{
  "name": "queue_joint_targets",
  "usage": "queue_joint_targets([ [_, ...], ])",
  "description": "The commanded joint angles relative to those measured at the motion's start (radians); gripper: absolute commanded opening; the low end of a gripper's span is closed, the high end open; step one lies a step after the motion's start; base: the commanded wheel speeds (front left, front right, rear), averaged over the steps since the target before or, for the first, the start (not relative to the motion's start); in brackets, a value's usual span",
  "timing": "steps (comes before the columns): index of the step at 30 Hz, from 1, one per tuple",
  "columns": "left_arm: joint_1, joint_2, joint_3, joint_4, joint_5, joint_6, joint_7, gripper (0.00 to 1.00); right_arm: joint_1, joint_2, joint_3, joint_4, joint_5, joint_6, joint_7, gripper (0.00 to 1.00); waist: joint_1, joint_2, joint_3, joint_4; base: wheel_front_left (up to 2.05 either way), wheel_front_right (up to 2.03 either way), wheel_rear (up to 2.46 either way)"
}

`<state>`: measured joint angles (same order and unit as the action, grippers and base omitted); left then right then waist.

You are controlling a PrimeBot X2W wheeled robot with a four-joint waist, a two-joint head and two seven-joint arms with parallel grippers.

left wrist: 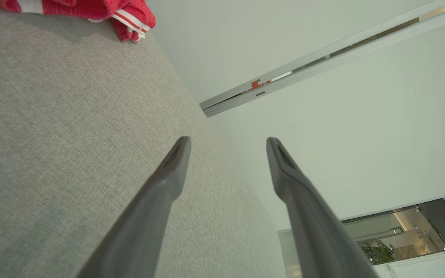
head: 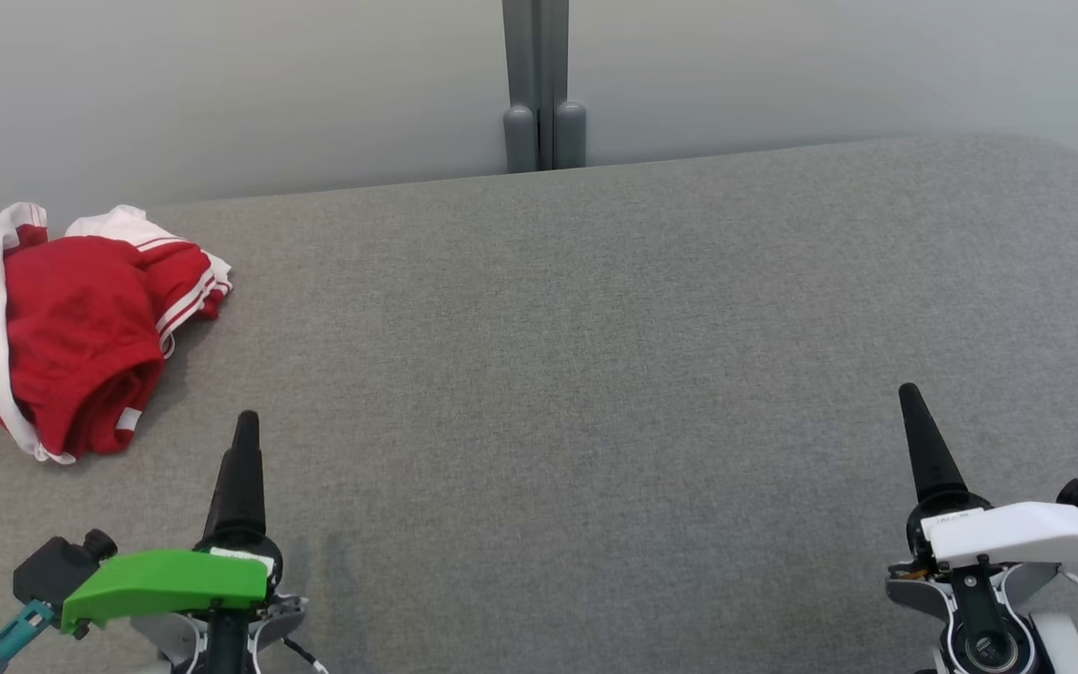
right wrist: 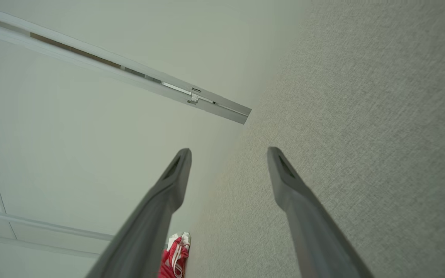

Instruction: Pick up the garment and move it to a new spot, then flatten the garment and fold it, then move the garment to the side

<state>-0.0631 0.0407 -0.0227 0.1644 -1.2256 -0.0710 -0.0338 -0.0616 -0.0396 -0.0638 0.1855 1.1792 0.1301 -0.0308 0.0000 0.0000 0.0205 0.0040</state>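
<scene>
Red garment (head: 71,328) with white stripes and trim, crumpled in a heap at the far-left corner of the grey fabric worktop (head: 595,374). Left tool (left wrist: 228,139) and right tool (right wrist: 229,150) both spread wide — empty.

The garment (head: 62,328) ran off my head view's left edge and my left wrist view's top. A finger (right wrist: 149,227) of my right gripper (right wrist: 228,152) hid part too.

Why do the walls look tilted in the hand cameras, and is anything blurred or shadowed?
Head view: soft, even light; the red garment casts a faint shadow on the grey fabric surface. Left wrist view: tilted with the wrist, left gripper blurred near the lens. Right wrist view: likewise tilted, right gripper soft low down.
</scene>
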Motion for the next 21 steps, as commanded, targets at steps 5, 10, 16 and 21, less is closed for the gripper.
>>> queue_joint_targets([
  [5, -0.020, 0.006, -0.023, -0.025, 0.130, 0.013, -0.025, 1.00, -0.003, -0.006, 0.012, -0.036, -0.127, 0.000, -0.028, 1.00, 0.0000, 0.0000, 0.003, 0.001, 0.00, 0.00, 0.00],
  [10, -0.014, 0.007, -0.040, -0.032, 0.243, 0.027, -0.042, 1.00, 0.000, -0.007, 0.022, -0.046, -0.223, 0.001, -0.044, 1.00, 0.0000, 0.0000, 0.005, 0.001, 0.00, 0.00, 0.00],
  [16, -0.004, 0.008, -0.052, -0.031, 0.364, 0.044, -0.061, 1.00, 0.003, -0.007, 0.037, -0.050, -0.330, 0.000, -0.064, 1.00, 0.0000, 0.0000, 0.007, 0.000, 0.00, 0.00, 0.00],
  [21, 0.005, 0.008, -0.063, -0.021, 0.473, 0.057, -0.077, 1.00, 0.008, -0.008, 0.048, -0.050, -0.412, 0.001, -0.080, 1.00, 0.0000, 0.0000, 0.007, 0.000, 0.00, 0.00, 0.00],
])
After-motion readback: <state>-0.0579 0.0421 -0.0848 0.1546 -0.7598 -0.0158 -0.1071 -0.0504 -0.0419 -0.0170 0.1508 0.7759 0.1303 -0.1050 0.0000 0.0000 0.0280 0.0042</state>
